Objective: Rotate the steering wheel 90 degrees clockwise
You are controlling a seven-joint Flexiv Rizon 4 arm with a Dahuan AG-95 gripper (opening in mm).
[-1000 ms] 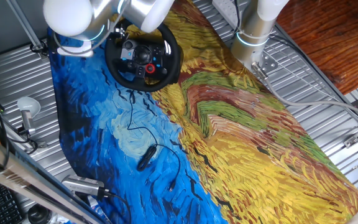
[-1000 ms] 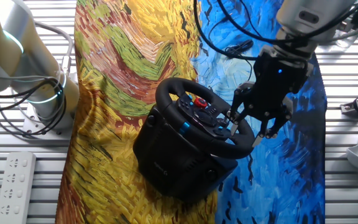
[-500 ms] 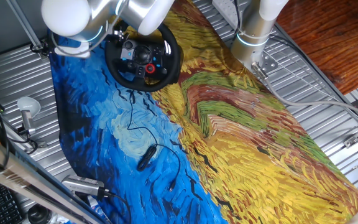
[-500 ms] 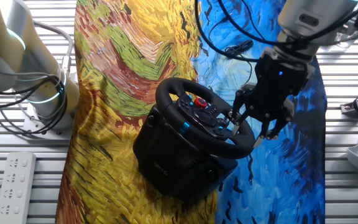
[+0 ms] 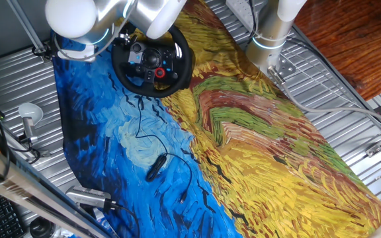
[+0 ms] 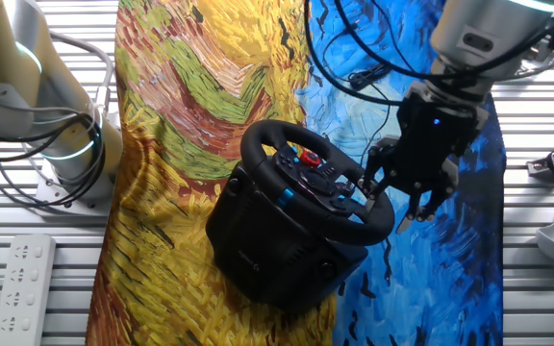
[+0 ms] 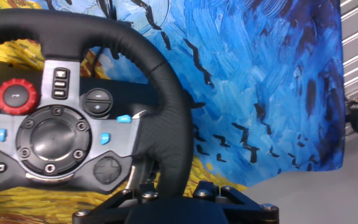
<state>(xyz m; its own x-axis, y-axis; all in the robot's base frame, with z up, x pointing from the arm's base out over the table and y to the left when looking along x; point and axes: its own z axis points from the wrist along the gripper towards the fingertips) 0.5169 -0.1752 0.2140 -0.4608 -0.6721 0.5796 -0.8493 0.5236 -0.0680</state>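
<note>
My gripper (image 6: pixel 404 195) has come down a touch over the rim since a second ago, and now it sits at the wheel's (image 6: pixel 317 183) outer edge on the blue side of the cloth (image 6: pixel 210 86), fingers (image 6: pixel 378 173) straddling the thick black rim, though I can't tell from here whether they're actually pinching it. In the hand view the rim runs straight down between the gripper's base, with the grey hub and red button (image 7: pixel 16 95) off to the left. The wheel stands on its black base (image 6: pixel 267 240) mid-cloth; the small oval device (image 5: pixel 155 168) lies well apart.
</note>
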